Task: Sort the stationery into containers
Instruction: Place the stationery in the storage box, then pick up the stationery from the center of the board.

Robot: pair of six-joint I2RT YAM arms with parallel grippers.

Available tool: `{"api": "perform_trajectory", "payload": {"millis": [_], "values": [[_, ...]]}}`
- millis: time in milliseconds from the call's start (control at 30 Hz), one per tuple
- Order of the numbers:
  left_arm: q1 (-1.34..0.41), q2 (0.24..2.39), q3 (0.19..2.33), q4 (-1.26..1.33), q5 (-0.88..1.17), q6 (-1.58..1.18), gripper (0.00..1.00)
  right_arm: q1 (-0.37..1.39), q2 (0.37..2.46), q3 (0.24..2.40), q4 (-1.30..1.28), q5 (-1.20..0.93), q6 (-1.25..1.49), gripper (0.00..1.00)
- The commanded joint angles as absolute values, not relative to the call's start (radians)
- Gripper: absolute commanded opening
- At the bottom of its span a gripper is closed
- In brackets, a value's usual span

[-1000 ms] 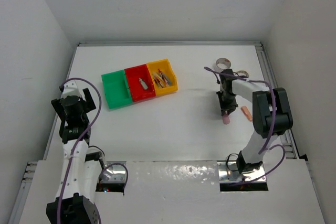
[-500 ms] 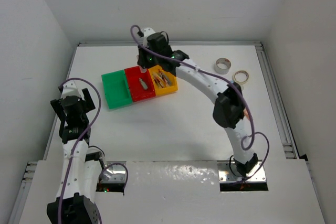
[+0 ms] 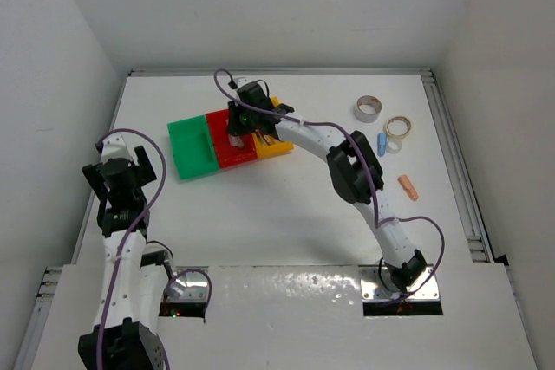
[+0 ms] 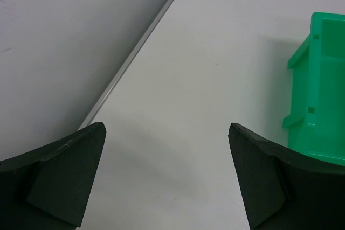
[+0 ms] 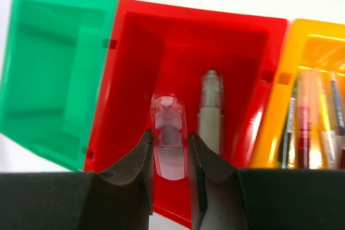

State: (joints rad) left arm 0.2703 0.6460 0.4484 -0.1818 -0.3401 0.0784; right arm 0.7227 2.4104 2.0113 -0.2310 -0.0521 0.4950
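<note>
Overhead, the right arm stretches across the table [image 3: 286, 205] to the row of three joined bins, left of centre. Right gripper [image 5: 169, 154] hangs over the red bin [image 5: 232, 52], the middle one. Its jaws are clamped on a pink stick [image 5: 167, 127], translucent, gripped at the near end with the far end pointing into the bin. Cannot tell whether the stick touches the bin floor. Just beside it, to its right in the wrist view, a grey marker [image 5: 210, 111] lies on the red floor.

Yellow bin [image 5: 275, 133] adjoins on one side and holds several thin pens [image 5: 304, 127], bunched together. Green bin [image 5: 32, 52] adjoins on the other side. A paler green strip shows inside it; item or moulding, cannot tell.

Left gripper [image 4: 166, 133] sits near the table's left edge, short of the green bin and not touching it. Jaws are spread wide with nothing between them.

Loose on the table, right side:
- grey-white tape roll [image 3: 368, 109]
- tan tape roll [image 3: 398, 126], just beside the first
- blue stick [image 3: 381, 144], near the tan roll
- orange-pink stick [image 3: 408, 186], closer to the arm bases and apart from the rest
</note>
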Motion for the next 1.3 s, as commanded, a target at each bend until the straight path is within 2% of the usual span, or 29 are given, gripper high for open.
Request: {"api": "perform_trajectory", "payload": {"millis": [0, 67, 100, 200, 333, 367, 400, 467, 533, 567, 600, 633, 700, 733, 767, 867, 1000, 1067, 1267], "values": [[0.282, 0.641, 0.448, -0.138, -0.345, 0.084, 0.95, 0.741, 2.398, 2.025, -0.138, -0.095, 0.518, 0.08], [0.284, 0.641, 0.448, -0.140, -0.347, 0.084, 0.95, 0.741, 2.396, 2.023, -0.130, -0.086, 0.518, 0.26], [0.282, 0.641, 0.448, -0.140, -0.348, 0.084, 0.95, 0.741, 2.393, 2.025, -0.124, -0.084, 0.523, 0.40], [0.281, 0.641, 0.448, -0.141, -0.347, 0.086, 0.95, 0.742, 2.365, 2.036, -0.120, -0.086, 0.523, 0.58], [0.281, 0.643, 0.454, -0.152, -0.350, 0.084, 0.95, 0.729, 2.286, 2.036, -0.133, -0.097, 0.525, 0.73], [0.282, 0.640, 0.453, -0.153, -0.350, 0.084, 0.95, 0.712, 2.263, 2.036, -0.153, -0.097, 0.519, 0.73], [0.282, 0.638, 0.454, -0.155, -0.351, 0.084, 0.95, 0.698, 2.206, 2.030, -0.211, -0.101, 0.515, 0.67], [0.282, 0.637, 0.457, -0.161, -0.354, 0.083, 0.95, 0.620, 2.129, 1.985, -0.276, -0.118, 0.497, 0.45], [0.284, 0.629, 0.457, -0.158, -0.359, 0.078, 0.95, 0.504, 1.975, 1.806, -0.345, -0.164, 0.467, 0.27], [0.282, 0.626, 0.457, -0.160, -0.359, 0.074, 0.95, 0.456, 1.926, 1.719, -0.356, -0.181, 0.412, 0.28], [0.284, 0.623, 0.457, -0.155, -0.359, 0.072, 0.95, 0.415, 1.842, 1.559, -0.403, -0.176, 0.385, 0.34], [0.284, 0.621, 0.456, -0.149, -0.357, 0.072, 0.95, 0.328, 1.806, 1.448, -0.487, -0.107, 0.343, 0.52], [0.285, 0.620, 0.454, -0.147, -0.359, 0.074, 0.95, 0.238, 1.723, 1.346, -0.547, -0.002, 0.295, 0.65], [0.284, 0.620, 0.454, -0.147, -0.360, 0.072, 0.95, 0.157, 1.694, 1.295, -0.557, 0.166, 0.279, 0.75], [0.285, 0.621, 0.453, -0.146, -0.359, 0.072, 0.95, 0.117, 1.640, 1.169, -0.520, 0.223, 0.241, 0.80], [0.282, 0.624, 0.453, -0.135, -0.348, 0.069, 0.95, -0.052, 1.597, 0.987, -0.431, 0.241, 0.154, 0.81], [0.285, 0.621, 0.451, -0.135, -0.354, 0.072, 0.95, -0.230, 1.615, 0.942, -0.428, 0.126, 0.111, 0.79], [0.285, 0.621, 0.451, -0.130, -0.365, 0.072, 0.95, -0.277, 1.661, 0.972, -0.463, 0.066, 0.084, 0.75], [0.287, 0.624, 0.449, -0.127, -0.382, 0.077, 0.95, -0.285, 1.775, 1.029, -0.509, 0.094, 0.008, 0.65]]}}
